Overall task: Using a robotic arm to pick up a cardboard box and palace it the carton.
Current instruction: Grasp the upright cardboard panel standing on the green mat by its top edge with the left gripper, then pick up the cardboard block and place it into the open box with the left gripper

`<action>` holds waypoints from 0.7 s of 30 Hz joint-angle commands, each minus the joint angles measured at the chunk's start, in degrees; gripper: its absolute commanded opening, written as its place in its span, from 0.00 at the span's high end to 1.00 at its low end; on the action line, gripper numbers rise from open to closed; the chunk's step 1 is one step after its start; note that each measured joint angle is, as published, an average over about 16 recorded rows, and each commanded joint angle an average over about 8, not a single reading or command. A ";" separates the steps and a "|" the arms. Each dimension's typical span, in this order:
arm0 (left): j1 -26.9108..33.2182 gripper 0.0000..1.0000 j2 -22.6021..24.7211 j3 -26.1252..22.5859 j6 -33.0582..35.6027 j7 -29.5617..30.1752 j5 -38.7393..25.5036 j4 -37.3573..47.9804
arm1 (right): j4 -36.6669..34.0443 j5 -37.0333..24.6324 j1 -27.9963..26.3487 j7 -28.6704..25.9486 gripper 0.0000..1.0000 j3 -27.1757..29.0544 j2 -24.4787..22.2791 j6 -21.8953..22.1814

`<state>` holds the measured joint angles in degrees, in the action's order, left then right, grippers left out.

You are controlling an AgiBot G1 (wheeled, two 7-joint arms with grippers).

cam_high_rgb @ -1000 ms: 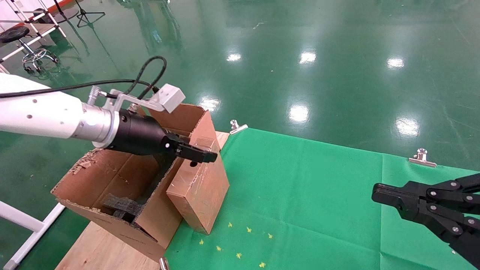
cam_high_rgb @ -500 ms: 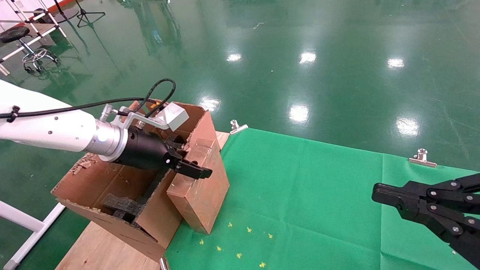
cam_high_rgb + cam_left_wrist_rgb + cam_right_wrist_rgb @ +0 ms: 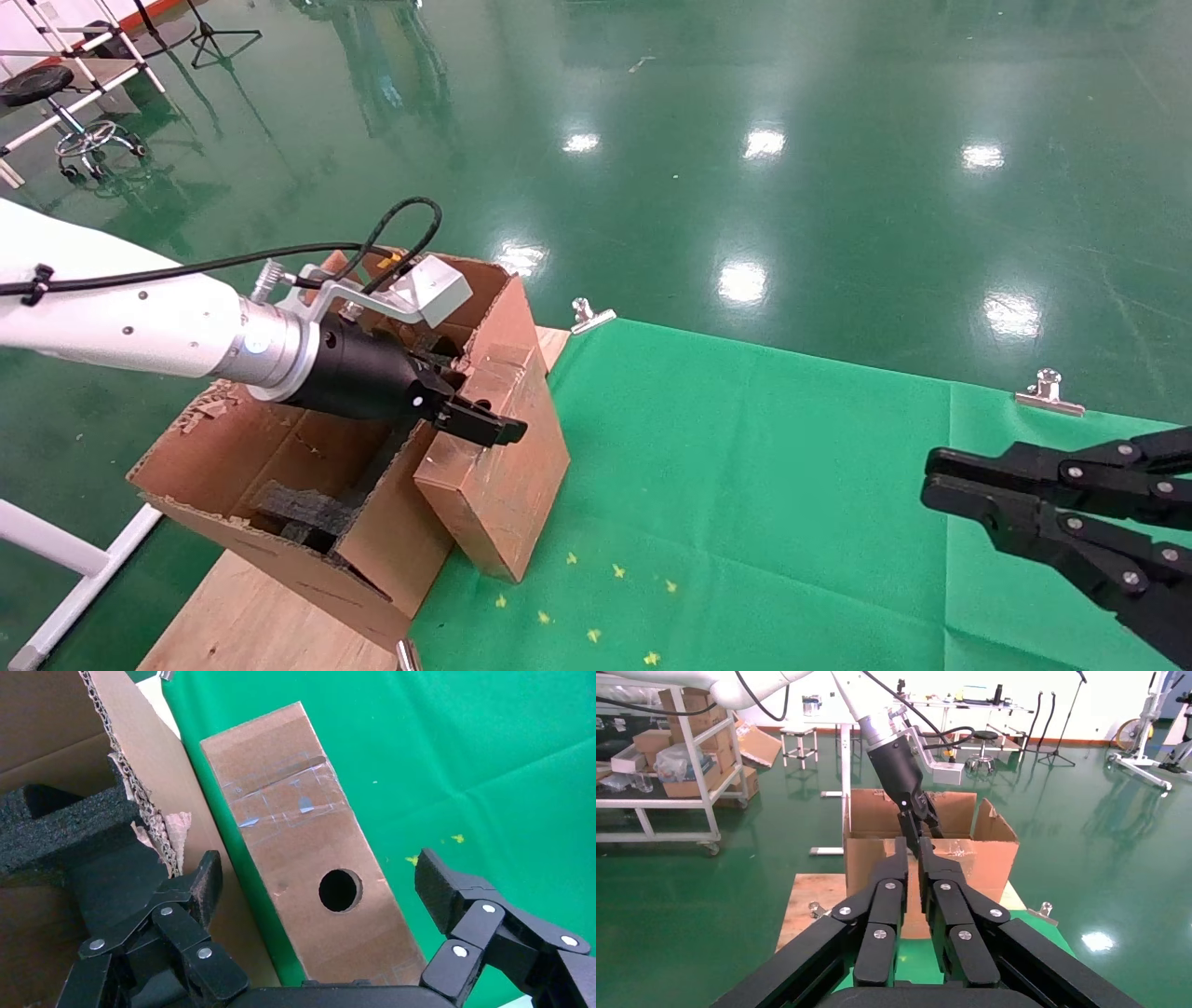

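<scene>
Green cloth (image 3: 792,485): cardboard box (image 3: 498,466) upright beside carton (image 3: 279,466); left gripper (image 3: 316,903) wide astride

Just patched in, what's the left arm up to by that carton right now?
The left claw is open and straddling the top of the small cardboard box, which stands upright on the green cloth, just beside the big carton. One finger sits at the carton wall, the other on the cloth side; neither has closed on the box yet. The carton holds black foam. The right claw, shut, is parked low over the cloth at the right.
</scene>
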<state>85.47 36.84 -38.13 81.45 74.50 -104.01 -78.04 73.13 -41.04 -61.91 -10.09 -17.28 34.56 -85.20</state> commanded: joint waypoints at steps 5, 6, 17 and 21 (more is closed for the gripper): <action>0.00 1.00 -0.04 0.06 0.00 0.31 0.07 0.00 | 0.00 0.00 0.00 0.00 0.00 0.00 0.00 -0.01; 0.00 1.00 -0.04 0.08 0.00 0.34 0.08 0.00 | 0.00 0.00 0.00 0.00 0.00 0.00 0.00 -0.01; 0.00 1.00 -0.08 0.13 0.00 0.60 0.17 0.02 | 0.00 0.00 0.00 0.00 0.00 0.00 0.00 -0.02; 0.04 1.00 -0.05 0.15 0.00 0.55 0.21 0.21 | 0.00 0.00 0.00 0.00 0.00 0.00 0.00 -0.02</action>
<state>85.66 36.86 -37.97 81.42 74.48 -103.76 -77.62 73.12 -41.04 -61.92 -10.09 -17.28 34.56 -85.22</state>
